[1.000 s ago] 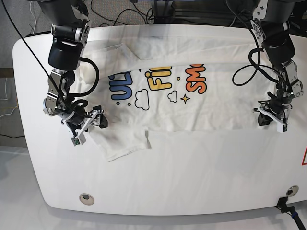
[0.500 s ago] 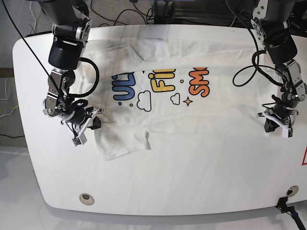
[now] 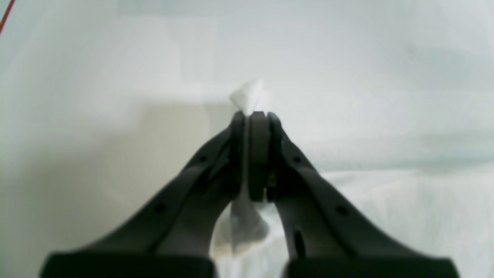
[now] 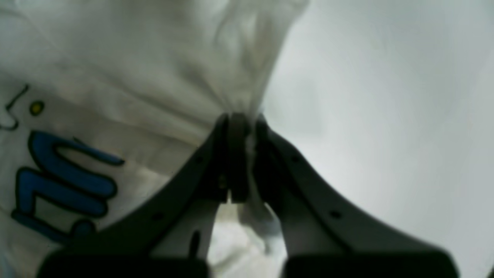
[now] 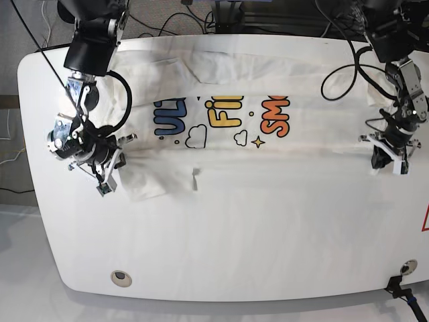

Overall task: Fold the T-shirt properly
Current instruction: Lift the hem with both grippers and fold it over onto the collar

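The white T-shirt (image 5: 221, 157) lies spread across the table with its print facing up, pulled taut between both arms. At the shirt's left end in the base view, my right gripper (image 5: 110, 173) is shut on a bunch of cloth. The right wrist view shows the right gripper (image 4: 239, 119) pinching the T-shirt (image 4: 154, 77) beside the blue lettering (image 4: 65, 181). My left gripper (image 5: 387, 159) is shut on the shirt's other end. The left wrist view shows the left gripper (image 3: 252, 116) with a tuft of white cloth (image 3: 251, 96) poking out past its tips.
The white table (image 5: 234, 248) has a rounded front edge. On it are a round insert (image 5: 120, 276) at the front left and a black fitting (image 5: 402, 285) at the front right. Cables (image 5: 167, 17) hang behind the back edge.
Both grippers have shut on the shirt's ends and pulled apart, the right one leftward and the left one rightward. The shirt is now stretched, with its gripped edge lifted off the table.
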